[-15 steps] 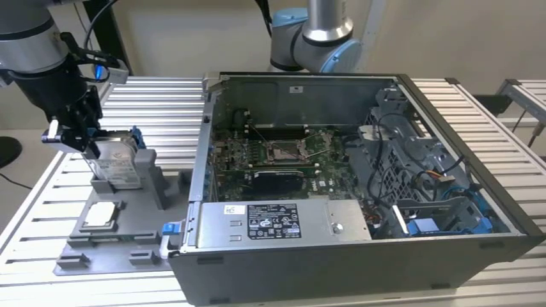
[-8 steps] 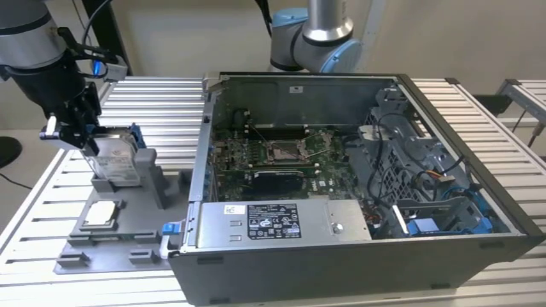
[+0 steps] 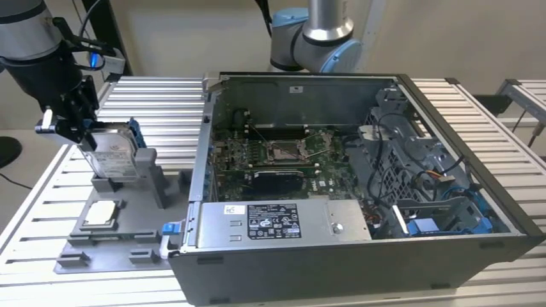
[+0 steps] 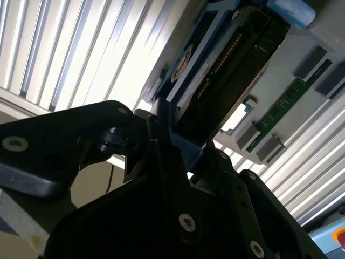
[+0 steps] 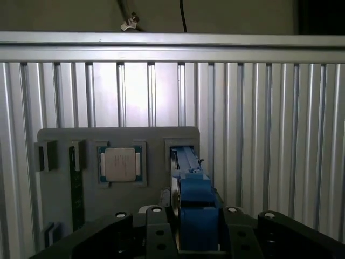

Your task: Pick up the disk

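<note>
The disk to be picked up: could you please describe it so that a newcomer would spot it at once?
On the exterior view's left of the open computer case lies a grey plate. At its far end the disk stands on edge, held by the gripper. Unlike the flat square chip nearby, it has a white label and blue frame.

**Disk partly masked by gripper and stand**

In the exterior view, at nine o'clock from the computer case (image 3: 341, 262), the disk's (image 3: 115, 157) lower edge is sunk out of sight in the grey stand (image 3: 153, 176). The gripper (image 3: 84, 135) covers the disk's corner at ten o'clock, and the label print is too small to tell. The arm (image 3: 30, 38) is cut off by the picture's edge. In both wrist views the gripper's black body hides the near end of the disk.
</note>
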You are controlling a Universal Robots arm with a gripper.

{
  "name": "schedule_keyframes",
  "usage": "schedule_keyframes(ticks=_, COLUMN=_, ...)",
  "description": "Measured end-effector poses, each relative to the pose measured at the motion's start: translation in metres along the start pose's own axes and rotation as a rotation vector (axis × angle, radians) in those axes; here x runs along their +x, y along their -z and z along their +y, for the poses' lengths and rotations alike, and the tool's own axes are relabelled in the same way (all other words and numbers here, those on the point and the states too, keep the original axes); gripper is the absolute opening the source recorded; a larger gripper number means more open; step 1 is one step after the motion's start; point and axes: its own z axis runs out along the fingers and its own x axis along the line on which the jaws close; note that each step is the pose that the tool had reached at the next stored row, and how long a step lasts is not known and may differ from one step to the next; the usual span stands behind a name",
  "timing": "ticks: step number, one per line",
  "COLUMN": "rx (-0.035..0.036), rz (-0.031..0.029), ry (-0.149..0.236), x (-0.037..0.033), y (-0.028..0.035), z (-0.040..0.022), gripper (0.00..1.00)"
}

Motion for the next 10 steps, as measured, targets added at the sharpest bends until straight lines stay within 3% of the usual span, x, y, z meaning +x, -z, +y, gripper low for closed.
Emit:
schedule_keyframes(ticks=6, rx=-0.0039, rz=-0.0038, ry=0.000, x=0.0000, y=0.0001, z=0.0000, gripper=0.00)
schedule_keyframes(ticks=10, rx=-0.0042, rz=0.0011, ry=0.000, x=-0.0003, y=0.0042, z=-0.0001, gripper=0.00)
